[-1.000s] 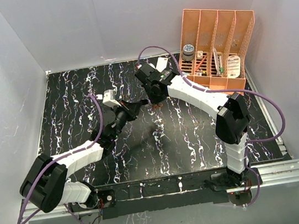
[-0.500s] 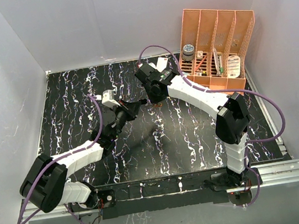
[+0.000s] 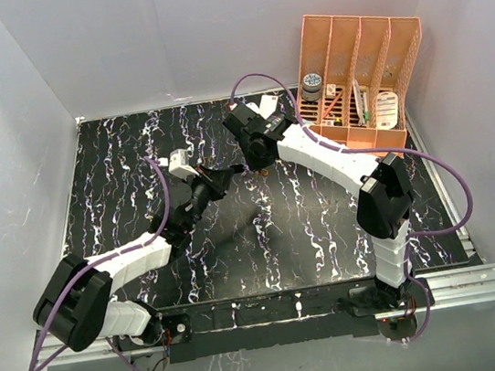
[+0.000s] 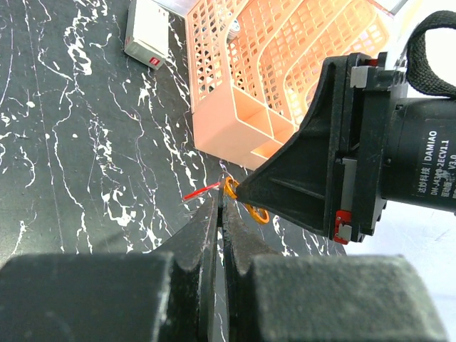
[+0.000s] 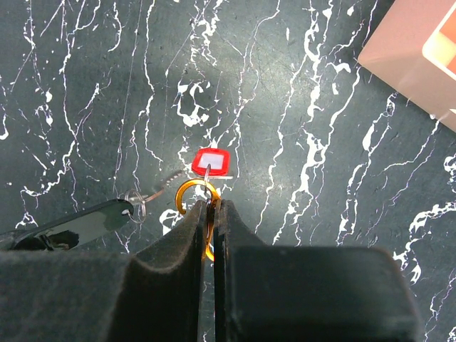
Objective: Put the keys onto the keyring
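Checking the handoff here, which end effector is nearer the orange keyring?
Right. The right end effector pinches the keyring between its fingertips; the left end effector is shut close beside it, not gripping it.

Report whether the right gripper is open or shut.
Shut: the right gripper is closed tight on the orange keyring, no gap showing in its wrist view.

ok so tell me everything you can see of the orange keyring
The keyring is a thin orange loop, metal by its look, pinched on edge between the shut fingers of the right gripper, which hide its near part. The red-headed key meets its far edge by a thin silvery stem; whether it is threaded on is unclear. The left gripper reaches in beside it with a small silvery piece at its tip.
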